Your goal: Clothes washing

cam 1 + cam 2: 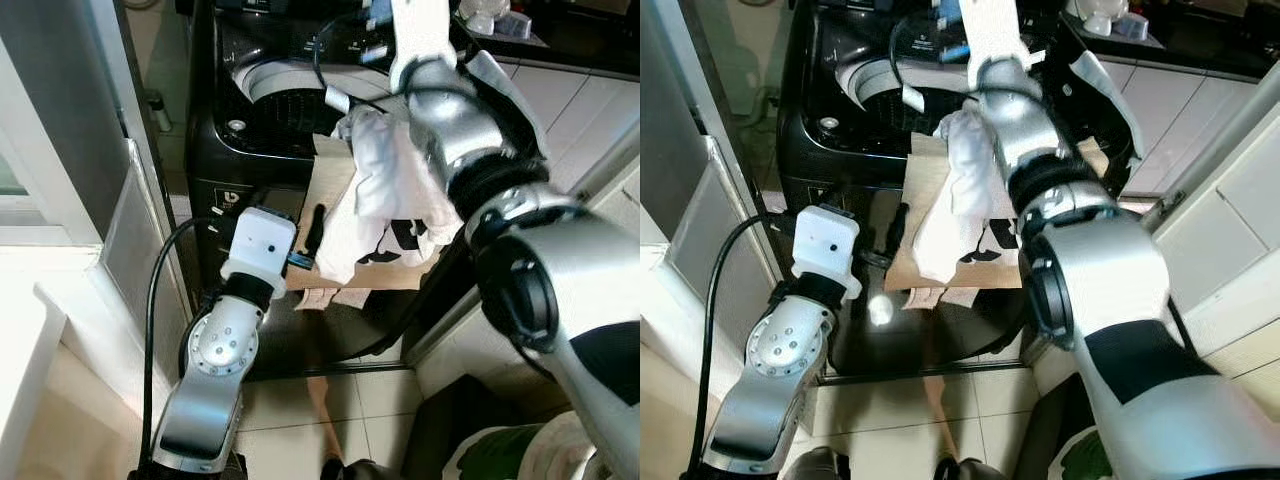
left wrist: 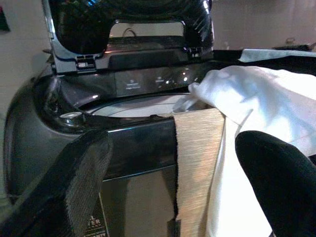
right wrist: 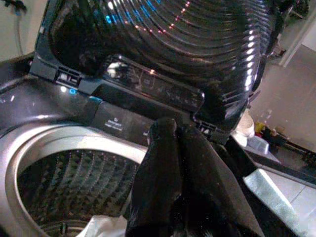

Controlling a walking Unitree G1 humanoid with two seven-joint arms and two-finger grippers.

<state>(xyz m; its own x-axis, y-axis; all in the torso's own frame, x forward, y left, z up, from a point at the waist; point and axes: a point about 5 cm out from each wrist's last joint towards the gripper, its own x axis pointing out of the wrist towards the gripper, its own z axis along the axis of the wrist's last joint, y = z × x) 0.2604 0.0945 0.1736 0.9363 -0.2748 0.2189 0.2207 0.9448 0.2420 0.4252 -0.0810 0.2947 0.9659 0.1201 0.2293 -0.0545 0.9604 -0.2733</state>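
Observation:
A black top-load washing machine [image 1: 215,150] stands with its lid [image 3: 163,44] raised and its ribbed drum [image 3: 64,182] exposed. A tan cloth [image 1: 335,185] hangs over the machine's front edge. My right arm [image 1: 450,110] reaches over the drum. Its gripper [image 3: 170,143] is shut on nothing. A white garment with black markings [image 1: 385,195] dangles in front of the tan cloth. My left gripper [image 2: 175,148] is low before the machine's front, open, with nothing between its fingers. The tan cloth [image 2: 197,163] and the white garment [image 2: 266,98] lie just beyond it.
A white door frame and glass panel [image 1: 60,150] close off the left side. A white counter [image 1: 580,90] runs along the right. A pinkish cloth [image 1: 325,297] hangs under the tan one. A green and white bundle [image 1: 510,455] lies at the lower right, on the tiled floor [image 1: 340,420].

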